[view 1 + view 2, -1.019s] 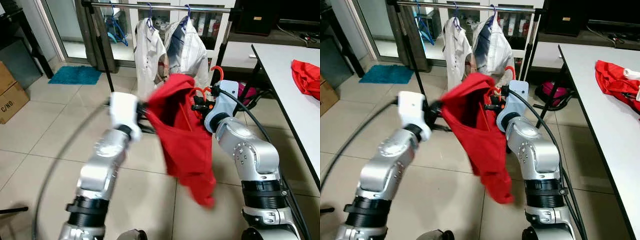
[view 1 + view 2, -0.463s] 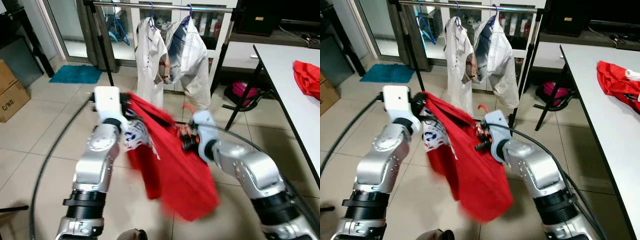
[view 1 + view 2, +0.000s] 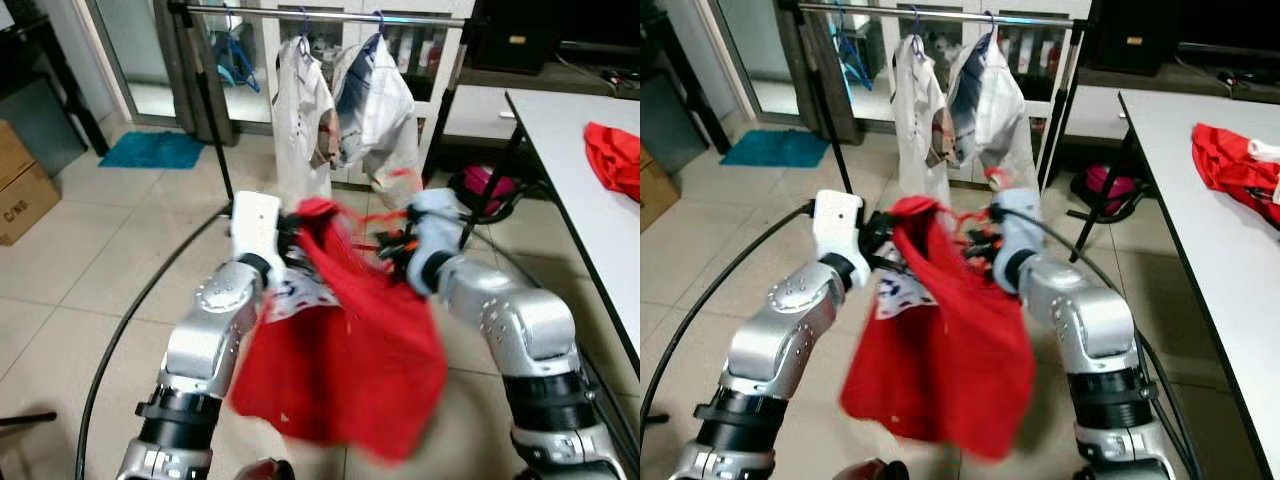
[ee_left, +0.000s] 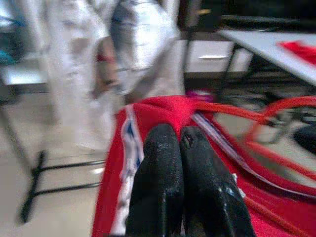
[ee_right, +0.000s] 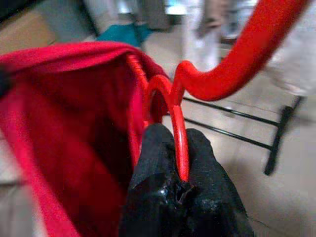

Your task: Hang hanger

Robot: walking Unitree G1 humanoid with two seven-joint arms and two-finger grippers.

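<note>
While both arms are raised in front of the clothes rail [image 3: 330, 17], the load sits between them, well short of the bar and below it.

Left side first: left gripper [image 4: 183, 148] has its two black fingers pressed together, pinching the shoulder edge of the red shirt [image 3: 350, 360] (a white printed patch [image 3: 898, 297] shows just beside the pinch). Shirt hangs down in a loose, blurred sheet toward the tiled floor [image 3: 90, 250].

Centre: red hanger [image 5: 180, 106] is threaded inside the shirt's neck; its hook rises just above the cloth.

Right side: right gripper [image 5: 173, 148] is clenched on the hanger's thin wire close under the hook. Beyond it, two pale garments [image 3: 350, 110] already hang on the rail. Further right, a white table [image 3: 590, 190] carries another red garment [image 3: 612, 155].

Risks, as I judge them: the hook points loosely and may miss the bar if the wire twists in so narrow a pinch. The shirt could slide off the hanger arm once the left pinch lets go. Swinging cloth may snag on the hung garments
</note>
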